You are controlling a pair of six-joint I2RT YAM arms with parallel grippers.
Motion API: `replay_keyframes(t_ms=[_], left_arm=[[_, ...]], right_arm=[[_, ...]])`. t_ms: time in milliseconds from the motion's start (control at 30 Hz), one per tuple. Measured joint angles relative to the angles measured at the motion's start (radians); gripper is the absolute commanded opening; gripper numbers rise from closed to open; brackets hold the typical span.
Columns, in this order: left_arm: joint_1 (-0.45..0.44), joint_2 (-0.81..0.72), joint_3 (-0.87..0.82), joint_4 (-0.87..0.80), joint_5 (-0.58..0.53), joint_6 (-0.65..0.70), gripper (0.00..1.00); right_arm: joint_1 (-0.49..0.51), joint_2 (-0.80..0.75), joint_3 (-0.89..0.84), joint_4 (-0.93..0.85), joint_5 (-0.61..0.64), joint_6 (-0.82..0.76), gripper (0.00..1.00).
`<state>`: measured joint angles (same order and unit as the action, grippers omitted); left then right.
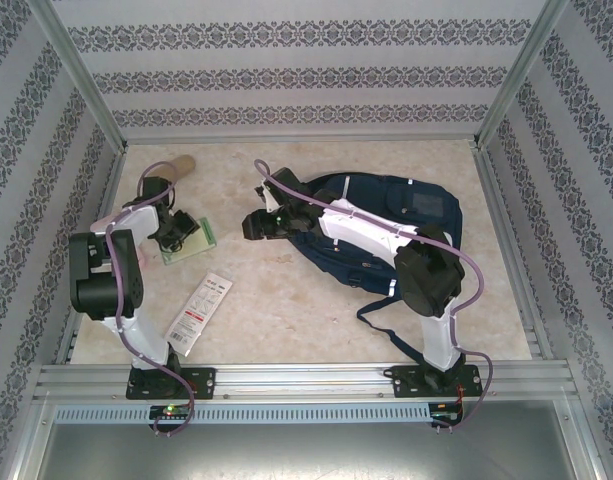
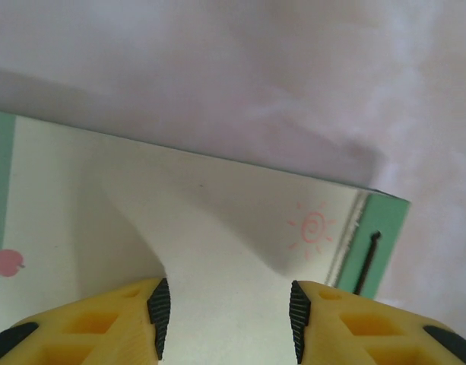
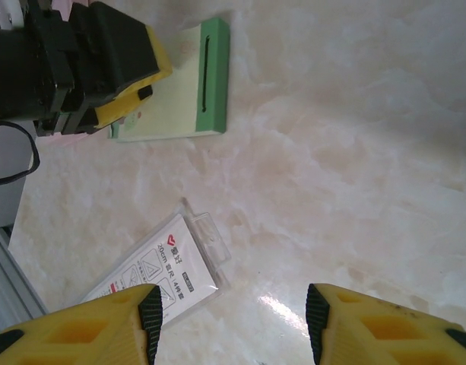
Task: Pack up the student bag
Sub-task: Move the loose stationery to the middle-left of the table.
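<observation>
Behind your right claw, under that claw's own arm: the student bag. It is navy with white stripes and a grey patch, and its dark straps trail toward the arm bases. Any lettering on it is too small for you to read. The claw's fingertips reach just past the bag's end, over bare table.

Right claw: jaws apart, nothing between them.

Beside that claw's left finger, in its wrist view: clear packet holding a white card with a red logo mark. You can read "20cm"; the characters after it are too small.

Ahead of the right claw: notepad, a cream page with green borders.

Left claw: over the notepad, jaws apart, a black pad on either side of the pale page. You cannot tell whether the pads touch the paper. A pink sun is printed ahead and to its right, a red apple to its left; the letters in the green band are cut off.

The bag lies well apart from the left claw, with the right claw between.
</observation>
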<state>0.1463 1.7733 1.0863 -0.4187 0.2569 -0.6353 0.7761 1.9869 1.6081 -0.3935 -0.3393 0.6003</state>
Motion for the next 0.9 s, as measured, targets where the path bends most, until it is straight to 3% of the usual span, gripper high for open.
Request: replay_keyframes(t_ms=[367, 533, 733, 900], left_arm=[[-0.211, 0.032, 0.021, 0.089, 0.099, -0.078, 0.52], [-0.21, 0.013, 0.064, 0.022, 0.076, -0.07, 0.56], [-0.187, -0.086, 0.047, -0.032, -0.011, -0.041, 0.52], [-0.15, -0.071, -0.008, -0.056, -0.085, -0.018, 0.5]], right_arm=[[-0.029, 0.008, -0.021, 0.038, 0.0, 0.031, 0.54], [-0.048, 0.079, 0.013, 0.05, 0.0, 0.038, 0.53], [-0.056, 0.18, 0.068, 0.054, 0.001, 0.053, 0.52], [-0.056, 0.232, 0.115, 0.052, 0.01, 0.053, 0.52]])
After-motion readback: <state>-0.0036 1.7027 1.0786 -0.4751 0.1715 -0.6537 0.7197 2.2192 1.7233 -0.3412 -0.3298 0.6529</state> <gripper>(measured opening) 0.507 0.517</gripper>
